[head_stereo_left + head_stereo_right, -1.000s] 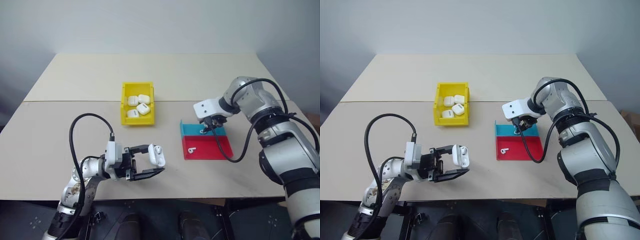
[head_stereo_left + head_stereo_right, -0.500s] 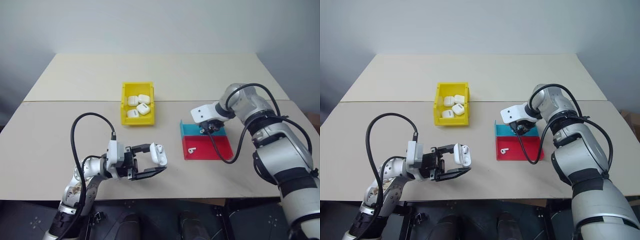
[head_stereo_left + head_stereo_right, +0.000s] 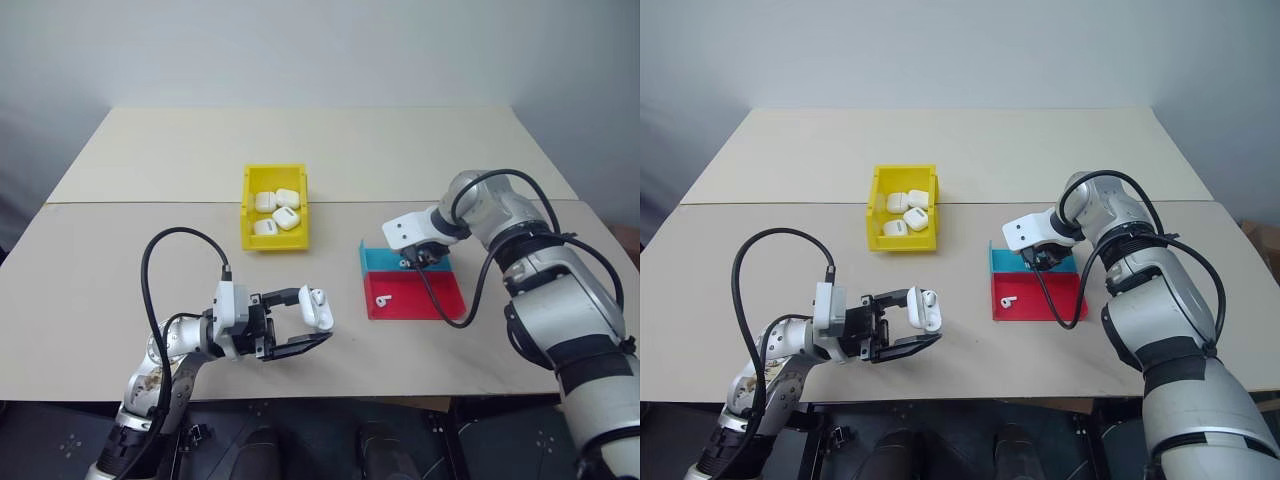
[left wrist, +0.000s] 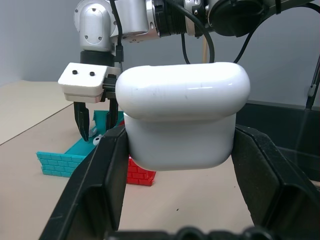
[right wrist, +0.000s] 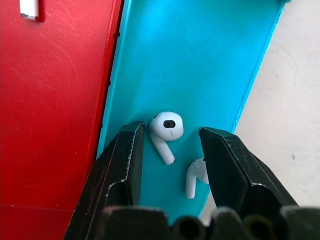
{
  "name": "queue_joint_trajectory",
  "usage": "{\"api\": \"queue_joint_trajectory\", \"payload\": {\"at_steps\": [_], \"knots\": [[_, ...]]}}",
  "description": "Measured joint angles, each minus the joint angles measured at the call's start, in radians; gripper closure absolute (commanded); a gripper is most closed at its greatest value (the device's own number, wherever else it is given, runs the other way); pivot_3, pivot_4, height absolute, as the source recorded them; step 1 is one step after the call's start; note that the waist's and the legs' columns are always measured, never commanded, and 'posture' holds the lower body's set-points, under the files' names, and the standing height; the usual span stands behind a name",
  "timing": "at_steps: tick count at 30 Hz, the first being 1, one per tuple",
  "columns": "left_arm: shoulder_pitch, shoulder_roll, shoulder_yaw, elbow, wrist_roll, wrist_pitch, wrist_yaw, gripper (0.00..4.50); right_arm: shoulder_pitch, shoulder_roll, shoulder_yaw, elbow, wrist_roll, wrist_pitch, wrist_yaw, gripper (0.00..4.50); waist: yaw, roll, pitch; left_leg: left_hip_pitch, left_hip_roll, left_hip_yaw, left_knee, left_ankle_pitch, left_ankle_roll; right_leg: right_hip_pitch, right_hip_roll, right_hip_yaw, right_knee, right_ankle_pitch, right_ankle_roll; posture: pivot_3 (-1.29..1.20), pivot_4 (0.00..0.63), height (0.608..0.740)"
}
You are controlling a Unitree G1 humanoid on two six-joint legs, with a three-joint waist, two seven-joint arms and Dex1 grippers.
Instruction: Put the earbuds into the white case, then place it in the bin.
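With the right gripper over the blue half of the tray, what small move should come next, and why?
Probably closing the right gripper: its open fingers already straddle one earbud lying on the blue section. A second earbud lies close by, so close gently. The left gripper holds the white case ready.

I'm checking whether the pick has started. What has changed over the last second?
The right end effector came down from above the tray to the blue half, fingers open around an earbud. The left end effector still holds the white case; the yellow bin is unchanged.
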Motion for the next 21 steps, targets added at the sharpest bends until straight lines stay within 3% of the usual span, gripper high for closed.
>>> {"api": "queue_joint_trajectory", "payload": {"at_steps": [3,8,21], "knots": [[-0.006,-0.001,0.000,0.000,-0.001,0.005,0.012,1.72,0.000,0.001,0.000,0.000,0.000,0.000,0.000,2.45,0.000,0.000,0.000,0.000,0.000,0.000,0.000,0.000,0.000,0.000,0.000,0.000,0.000,0.000,0.000,0.00,0.150,0.740],[-0.010,0.002,0.000,0.000,-0.002,0.011,0.015,1.72,0.000,0.005,-0.001,0.001,0.000,-0.001,-0.003,3.85,0.000,0.000,0.000,0.000,0.000,0.000,0.000,0.000,0.000,0.000,0.000,0.000,0.000,0.000,0.000,0.00,0.150,0.740],[-0.010,0.006,0.000,0.000,-0.001,0.015,0.016,1.72,0.000,0.005,-0.001,0.003,-0.005,-0.005,-0.016,3.85,0.000,0.000,0.000,0.000,0.000,0.000,0.000,0.000,0.000,0.000,0.000,0.000,0.000,0.000,0.000,0.00,0.150,0.740]]}}
